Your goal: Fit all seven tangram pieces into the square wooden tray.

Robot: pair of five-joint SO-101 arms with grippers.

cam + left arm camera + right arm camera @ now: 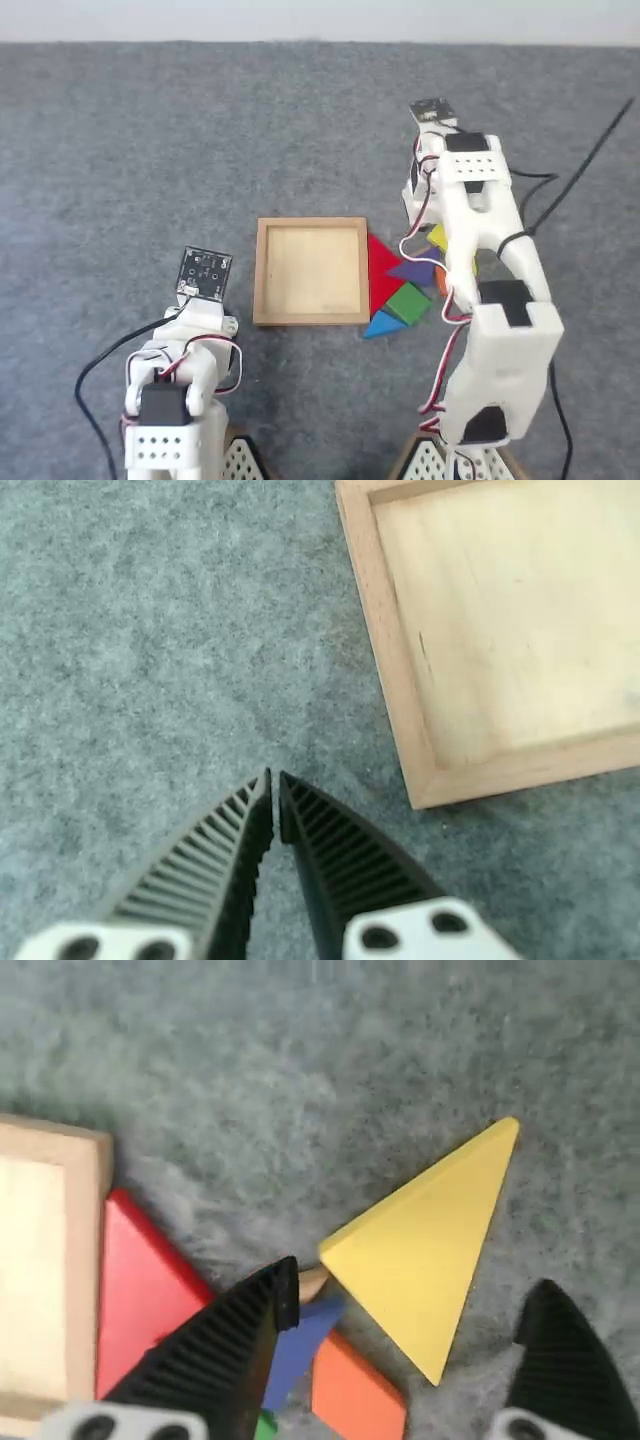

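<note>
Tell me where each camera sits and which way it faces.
High view: fixed overhead, looking down on the tray, the left arm and the right arm.
Left wrist view: on the left arm, facing down past the shut left gripper at carpet and a tray corner.
Right wrist view: on the right arm, facing down through the open right gripper at the yellow triangle.
Shared: all three show the tray.

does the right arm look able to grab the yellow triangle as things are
Probably yes. The right pincer is open, with the yellow triangle between its fingers. The triangle lies on the carpet with nothing on top. The blue piece sits close by one finger, so closing may nudge it.
</note>
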